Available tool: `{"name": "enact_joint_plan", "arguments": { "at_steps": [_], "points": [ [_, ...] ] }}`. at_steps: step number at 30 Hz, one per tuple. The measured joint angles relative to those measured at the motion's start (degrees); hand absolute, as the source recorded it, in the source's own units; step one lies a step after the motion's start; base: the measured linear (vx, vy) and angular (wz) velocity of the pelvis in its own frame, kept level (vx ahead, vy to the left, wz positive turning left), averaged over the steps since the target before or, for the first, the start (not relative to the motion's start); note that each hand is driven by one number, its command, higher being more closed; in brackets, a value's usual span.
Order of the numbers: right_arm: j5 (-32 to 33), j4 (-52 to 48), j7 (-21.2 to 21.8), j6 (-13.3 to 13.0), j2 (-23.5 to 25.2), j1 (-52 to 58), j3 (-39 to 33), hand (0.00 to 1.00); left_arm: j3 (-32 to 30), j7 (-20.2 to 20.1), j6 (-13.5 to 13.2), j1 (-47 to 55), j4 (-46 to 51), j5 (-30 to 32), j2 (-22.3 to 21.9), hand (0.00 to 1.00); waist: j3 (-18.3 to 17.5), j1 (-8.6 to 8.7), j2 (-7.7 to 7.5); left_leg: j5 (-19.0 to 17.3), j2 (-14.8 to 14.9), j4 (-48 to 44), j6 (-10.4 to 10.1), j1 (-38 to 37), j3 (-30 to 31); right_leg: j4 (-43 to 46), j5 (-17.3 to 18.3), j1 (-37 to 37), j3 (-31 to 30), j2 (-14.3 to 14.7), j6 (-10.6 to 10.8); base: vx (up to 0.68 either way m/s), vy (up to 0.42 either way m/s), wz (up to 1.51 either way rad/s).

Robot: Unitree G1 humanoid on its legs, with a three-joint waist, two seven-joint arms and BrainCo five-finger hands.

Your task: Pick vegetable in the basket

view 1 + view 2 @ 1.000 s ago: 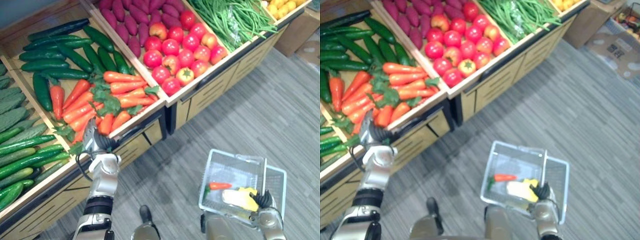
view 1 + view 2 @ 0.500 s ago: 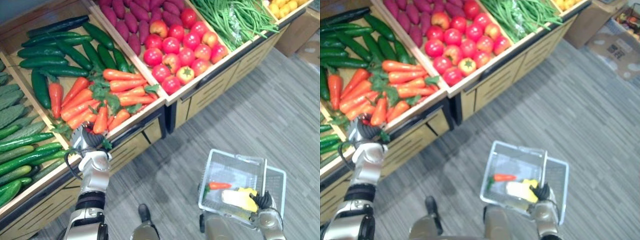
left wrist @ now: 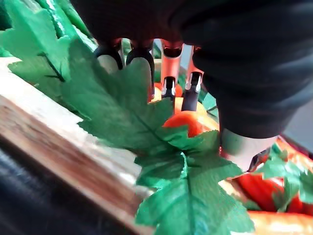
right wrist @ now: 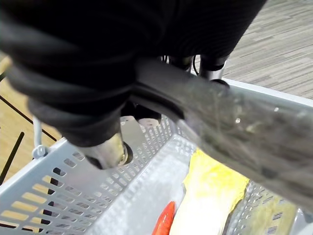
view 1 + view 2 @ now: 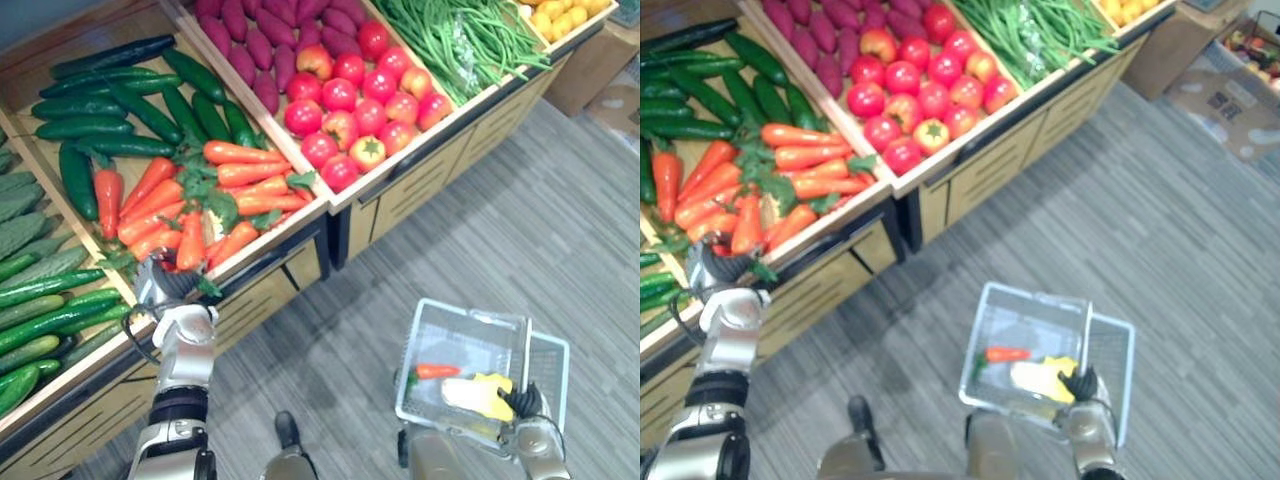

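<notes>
In the left eye view, your left hand (image 5: pixel 165 285) sits at the front rim of the wooden display crate (image 5: pixel 275 240). The long orange carrot with a green leafy top (image 5: pixel 190 240) runs from the hand toward the back of the crate, with its leafy end at the hand. A heap of loose carrots (image 5: pixel 240 170) lies against it, and dark green cucumbers (image 5: pixel 130 105) lie behind them. Round red tomatoes (image 5: pixel 350 100) fill the next crate. Low on your right, the right hand (image 5: pixel 525 402) carries the pale grey slotted plastic basket (image 5: pixel 470 315) over the grey floor. One second orange carrot (image 5: pixel 437 371) and one yellow piece (image 5: pixel 480 395) lie in it.

In the left wrist view, your fingers (image 3: pixel 168 81) curl over the carrot and the thumb (image 3: pixel 239 147) presses from the other side, pinching it. Its green leaves (image 3: pixel 146 122) spread across the crate's rim and cover much of the carrot.

In the right wrist view, the right hand is wrapped tight round the basket's clear handle (image 4: pixel 220 117).
</notes>
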State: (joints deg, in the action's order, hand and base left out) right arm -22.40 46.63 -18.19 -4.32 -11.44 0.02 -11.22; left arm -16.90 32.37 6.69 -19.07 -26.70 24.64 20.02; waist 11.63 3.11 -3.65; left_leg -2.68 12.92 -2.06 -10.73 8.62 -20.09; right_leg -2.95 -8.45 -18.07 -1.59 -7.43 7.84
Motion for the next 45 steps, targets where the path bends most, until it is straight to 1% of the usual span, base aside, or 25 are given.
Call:
{"name": "enact_joint_plan", "arguments": {
  "at_steps": [3,5,9,11,16,18,26,30,31,34,37,40,41,45],
  "points": [
    [0.0,0.5,0.0,0.0,0.0,0.0,0.0,1.00,-2.7,3.1,-0.7,0.4,2.2,-4.8,-0.8,1.00,0.1,-0.12,-0.11,0.0,0.0,0.1,0.0,-0.8,0.0,0.0,0.0,0.8,-0.3,0.0,0.0,0.00,0.000,0.00],
    [0.0,0.5,0.0,0.0,0.1,0.0,0.0,1.00,-4.1,4.8,-2.0,0.5,3.7,-7.7,-1.4,1.00,0.2,-0.18,-0.29,0.0,0.0,0.1,0.0,-0.9,0.2,-0.1,0.0,1.1,-0.2,0.0,0.0,-0.01,0.008,0.04],
    [0.0,0.6,0.0,0.0,0.2,-0.1,0.1,1.00,-5.7,6.3,-3.4,1.4,7.0,-8.9,-2.1,1.00,0.5,-0.30,-0.87,0.1,0.0,0.1,0.1,-0.9,0.4,-0.1,0.0,1.2,-0.2,0.0,0.0,0.00,0.002,0.01],
    [0.0,0.6,0.0,0.1,0.2,-0.1,0.1,1.00,-6.4,7.1,-3.9,1.5,8.2,-11.0,-2.4,1.00,0.5,-0.31,-0.91,0.2,0.0,0.1,0.1,-1.0,0.5,-0.1,0.0,1.3,-0.1,0.0,0.0,0.00,0.000,0.00],
    [0.0,0.7,0.1,0.1,0.2,-0.1,0.1,1.00,-6.5,7.4,-4.5,1.5,11.7,-11.0,-2.5,1.00,0.5,-0.30,-0.91,0.2,0.0,0.1,0.1,-1.0,0.5,-0.1,0.0,1.4,-0.1,0.0,0.0,0.00,0.000,0.00],
    [0.0,0.9,0.1,0.1,0.2,-0.1,0.1,1.00,-6.7,7.4,-4.9,1.7,13.5,-11.0,-3.1,1.00,0.5,-0.32,-0.91,0.2,0.0,0.1,0.1,-1.2,0.6,-0.1,0.0,1.7,0.1,0.0,0.0,0.00,0.000,0.00],
    [0.0,1.1,0.1,0.3,0.2,-0.1,0.2,1.00,-7.1,7.3,-5.0,3.9,16.2,-11.1,-5.6,1.00,0.5,-0.53,-0.91,0.2,0.0,-0.1,0.1,-1.8,1.4,-0.1,0.0,2.8,0.6,-0.1,0.0,0.00,0.004,0.03],
    [0.0,1.0,0.1,0.4,0.2,0.0,0.2,1.00,-7.0,7.0,-6.4,6.7,20.1,-11.1,-8.1,1.00,0.5,-1.15,-0.89,0.2,0.0,-0.1,0.1,-1.8,1.6,-0.1,0.0,2.9,0.8,-0.1,0.0,0.00,0.002,0.01],
    [0.0,1.0,0.1,0.4,0.2,0.1,-0.1,1.00,-6.9,6.4,-6.5,7.4,20.8,-11.1,-8.9,1.00,0.5,-1.57,-0.87,0.2,0.0,-0.1,0.1,-1.8,1.6,-0.1,0.0,3.0,0.8,-0.1,0.0,0.00,0.000,0.00],
    [-0.1,0.6,0.1,0.7,0.2,0.1,-0.2,1.00,-5.3,4.6,-6.6,11.1,23.7,-11.0,-10.0,1.00,0.5,-1.86,-0.85,0.2,0.1,-0.1,0.1,-1.9,1.9,-0.1,0.0,3.3,1.1,-0.1,0.0,0.00,0.007,0.05],
    [-0.1,-0.4,0.3,0.9,0.3,0.3,-0.2,1.00,-4.6,3.6,-6.6,13.2,25.5,-10.9,-11.1,1.00,0.4,-2.13,-0.80,0.2,0.1,-0.1,0.1,-1.9,1.9,-0.1,0.0,3.3,1.1,-0.2,0.0,0.00,0.000,0.00],
    [-0.1,-1.8,0.5,1.2,0.8,0.8,-0.2,1.00,-1.2,2.0,-6.8,15.9,27.5,-10.4,-11.9,1.00,0.3,-2.59,-0.62,0.2,0.1,-0.2,0.1,-1.9,1.9,-0.1,0.0,3.5,1.2,-0.2,0.0,0.00,0.000,0.00],
    [-0.1,-2.3,0.6,1.2,1.0,1.3,-0.2,1.00,0.4,1.0,-7.3,17.0,28.6,-10.0,-12.8,1.00,0.3,-3.15,-0.52,0.2,0.1,-0.2,0.1,-2.0,1.9,-0.1,0.0,3.6,1.2,-0.2,0.0,0.00,0.000,0.00],
    [-0.1,-3.5,1.0,1.2,1.2,1.9,-0.2,1.00,4.3,-1.4,-8.0,20.3,29.9,-8.9,-13.6,1.00,-0.6,-3.35,0.04,0.2,0.1,-0.2,0.1,-2.1,2.0,-0.1,0.0,3.8,1.2,-0.2,0.0,0.00,0.000,0.00]
  ]
}}
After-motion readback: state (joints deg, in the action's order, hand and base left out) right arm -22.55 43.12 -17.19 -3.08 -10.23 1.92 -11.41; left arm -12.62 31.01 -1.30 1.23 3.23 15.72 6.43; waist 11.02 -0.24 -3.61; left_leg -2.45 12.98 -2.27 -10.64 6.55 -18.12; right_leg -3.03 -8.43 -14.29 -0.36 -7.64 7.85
